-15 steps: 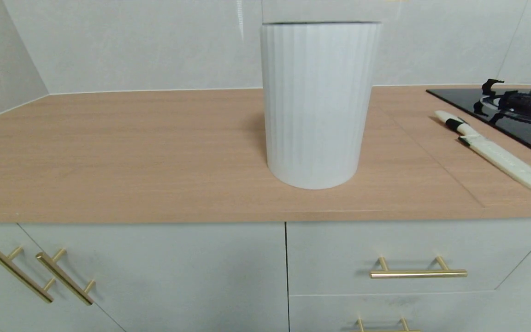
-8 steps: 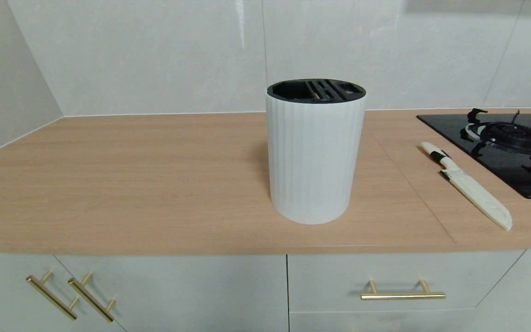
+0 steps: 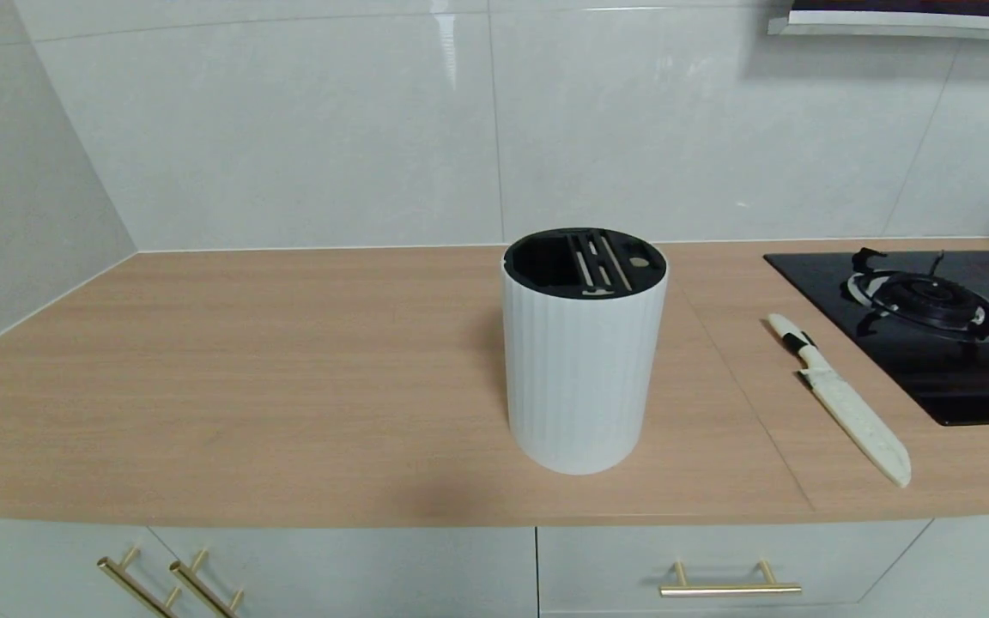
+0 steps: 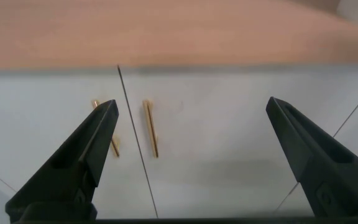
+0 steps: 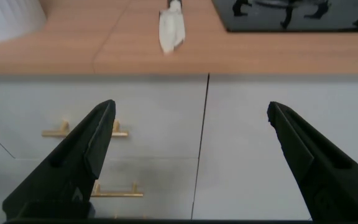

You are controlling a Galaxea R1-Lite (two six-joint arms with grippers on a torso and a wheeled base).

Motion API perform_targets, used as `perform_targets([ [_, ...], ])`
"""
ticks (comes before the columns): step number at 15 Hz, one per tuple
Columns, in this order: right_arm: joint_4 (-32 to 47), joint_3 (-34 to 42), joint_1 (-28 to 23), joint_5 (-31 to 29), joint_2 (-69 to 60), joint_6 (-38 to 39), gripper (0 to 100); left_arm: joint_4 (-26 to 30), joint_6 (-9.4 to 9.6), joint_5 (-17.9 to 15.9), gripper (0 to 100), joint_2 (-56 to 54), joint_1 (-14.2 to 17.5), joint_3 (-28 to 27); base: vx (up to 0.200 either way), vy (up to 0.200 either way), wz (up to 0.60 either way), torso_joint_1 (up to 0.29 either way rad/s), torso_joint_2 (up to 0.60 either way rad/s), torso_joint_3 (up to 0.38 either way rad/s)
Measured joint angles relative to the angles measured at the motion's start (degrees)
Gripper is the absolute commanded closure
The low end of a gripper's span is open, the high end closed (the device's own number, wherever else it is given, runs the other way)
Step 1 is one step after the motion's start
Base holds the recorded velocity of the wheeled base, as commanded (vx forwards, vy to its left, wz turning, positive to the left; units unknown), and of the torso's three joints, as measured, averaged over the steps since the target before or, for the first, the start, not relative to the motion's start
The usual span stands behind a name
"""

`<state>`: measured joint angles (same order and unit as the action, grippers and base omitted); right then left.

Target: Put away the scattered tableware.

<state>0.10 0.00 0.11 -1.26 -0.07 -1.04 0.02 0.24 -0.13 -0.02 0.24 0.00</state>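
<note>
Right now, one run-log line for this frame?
left gripper: open, facing cabinet doors | right gripper: open, facing drawer fronts | knife: flat on counter, right of white holder

The holder (image 3: pixel 585 378) shows ribbed, matt white; counter (image 3: pixel 288 369) smooth wood-grain; knife (image 3: pixel 842 402) speckled cream; hob (image 3: pixel 932 386) glossy black; wall tiles (image 3: pixel 288 129) shiny; drawer handle (image 3: pixel 731 589) brassy metal.

holder (image 3: pixel 585 369): white, vert ribs, blk slotted top | knife (image 3: pixel 842 403) ahead of R gripper (image 5: pixel 190 109): cream, poss. speckled blade, blk band on hndl | counter (image 3: pixel 288 386): lt wood grain | hob (image 3: pixel 975 395): blk | cabinet fronts (image 4: pixel 229 155) facing L gripper (image 4: pixel 191 102): pale grey, gold handles (image 4: pixel 151 127) | both grippers blk
</note>
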Motion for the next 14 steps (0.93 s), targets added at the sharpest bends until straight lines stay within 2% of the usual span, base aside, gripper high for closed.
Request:
perform_targets([
  [14,-0.02,0.00,-0.01,-0.02,0.00,0.00,0,-0.02,0.02,0.02,0,0.00,0.00,0.00,0.000,0.000,0.00,0.253,-0.55,-0.299],
])
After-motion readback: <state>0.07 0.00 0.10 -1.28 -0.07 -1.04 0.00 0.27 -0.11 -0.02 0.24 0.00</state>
